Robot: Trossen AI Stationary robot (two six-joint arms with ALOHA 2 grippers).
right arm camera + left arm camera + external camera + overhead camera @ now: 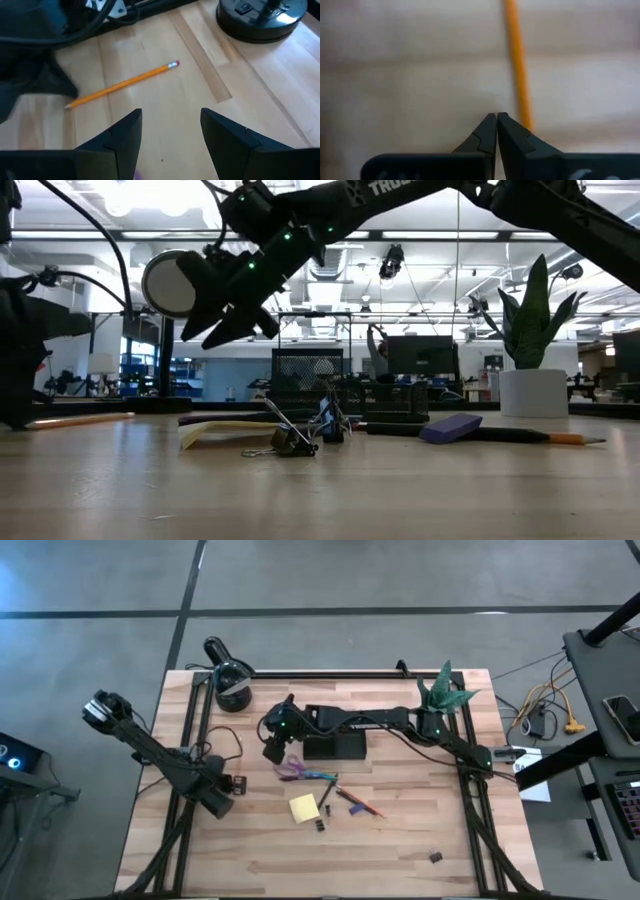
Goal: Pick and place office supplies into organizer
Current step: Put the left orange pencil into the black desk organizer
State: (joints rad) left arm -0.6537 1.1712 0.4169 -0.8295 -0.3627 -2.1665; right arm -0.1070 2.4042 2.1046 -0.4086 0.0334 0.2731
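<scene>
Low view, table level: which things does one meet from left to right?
Pencil → sticky pad → binder clip → purple block → white plant pot.

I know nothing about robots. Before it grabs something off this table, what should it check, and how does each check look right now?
1. Right gripper open and empty: ok.
2. Right gripper lined up with the scissors: cannot tell; it hangs above the table close to them.
3. Organizer reachable: ok, it sits right beside that gripper.
4. Left gripper out of the way: ok, shut, low over the table at the left, beside a pencil.
5. Sticky pad and clip lying free: ok.
</scene>
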